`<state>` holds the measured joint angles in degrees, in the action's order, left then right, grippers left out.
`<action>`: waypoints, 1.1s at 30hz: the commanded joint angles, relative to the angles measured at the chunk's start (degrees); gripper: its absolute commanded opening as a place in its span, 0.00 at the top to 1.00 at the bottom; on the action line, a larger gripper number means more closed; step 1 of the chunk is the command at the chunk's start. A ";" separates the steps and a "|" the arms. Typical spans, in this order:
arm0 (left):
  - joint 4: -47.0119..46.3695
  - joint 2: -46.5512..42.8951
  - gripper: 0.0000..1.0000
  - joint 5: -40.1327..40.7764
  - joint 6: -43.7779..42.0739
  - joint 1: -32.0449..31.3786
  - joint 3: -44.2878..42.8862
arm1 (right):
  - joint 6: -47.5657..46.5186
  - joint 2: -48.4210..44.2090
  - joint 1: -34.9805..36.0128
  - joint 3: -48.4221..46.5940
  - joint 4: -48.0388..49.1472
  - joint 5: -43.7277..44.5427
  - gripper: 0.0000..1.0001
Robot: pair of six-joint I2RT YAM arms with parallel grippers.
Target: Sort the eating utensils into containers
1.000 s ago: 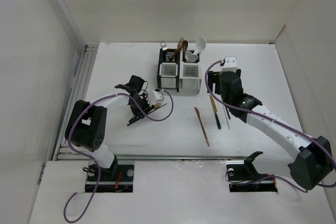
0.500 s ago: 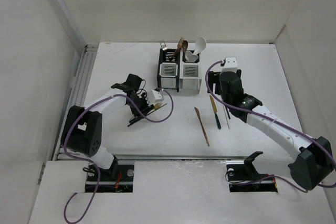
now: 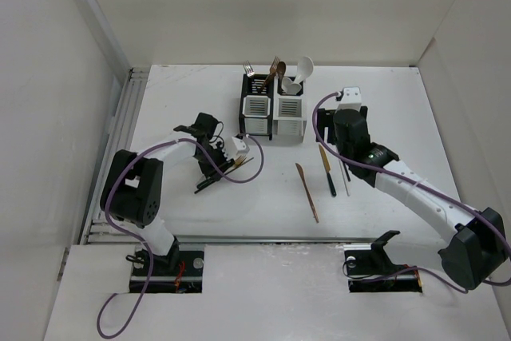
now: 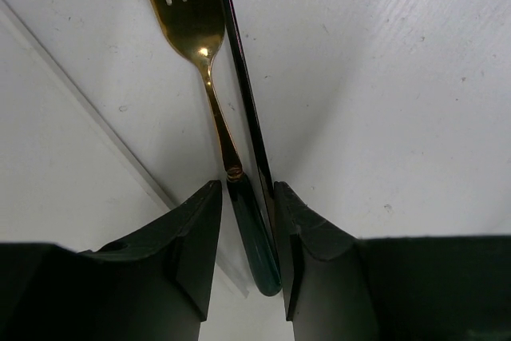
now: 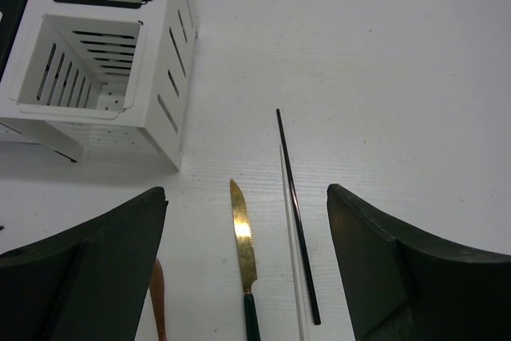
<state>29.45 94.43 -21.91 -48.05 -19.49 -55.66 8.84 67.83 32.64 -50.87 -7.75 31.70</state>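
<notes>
A gold fork with a dark green handle [image 4: 192, 21] lies on the table beside a black chopstick [image 4: 239, 77]. My left gripper [image 4: 246, 189] is down over them. Its jaws stand narrowly apart around the fork's handle and the chopstick, with a thin gap on the left side. In the top view the left gripper [image 3: 211, 157] sits over the fork's handle. My right gripper [image 5: 246, 193] is wide open above a gold knife [image 5: 243, 237], a white chopstick [image 5: 289, 229] and a black chopstick [image 5: 295, 213]. The black holder [image 3: 256, 105] and white holder [image 3: 289, 109] hold forks and a white spoon.
A brown utensil [image 3: 306, 192] lies left of the knife [image 3: 327, 169]. The right gripper [image 3: 343, 148] hovers just right of the white holder [image 5: 172, 77]. White walls close the table at the left, back and right. A metal rail [image 3: 120, 149] runs along the left edge.
The left arm's elbow swung outward and came back, while its gripper stayed at the fork. The right arm has not moved.
</notes>
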 commanded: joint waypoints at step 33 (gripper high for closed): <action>-3.70 -0.04 0.72 5.03 3.84 -0.38 2.57 | -0.66 0.90 0.40 -0.81 -0.07 1.43 0.14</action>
<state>26.30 94.30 -18.50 -45.69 -19.51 -54.70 8.80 68.60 32.64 -50.87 -8.60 31.99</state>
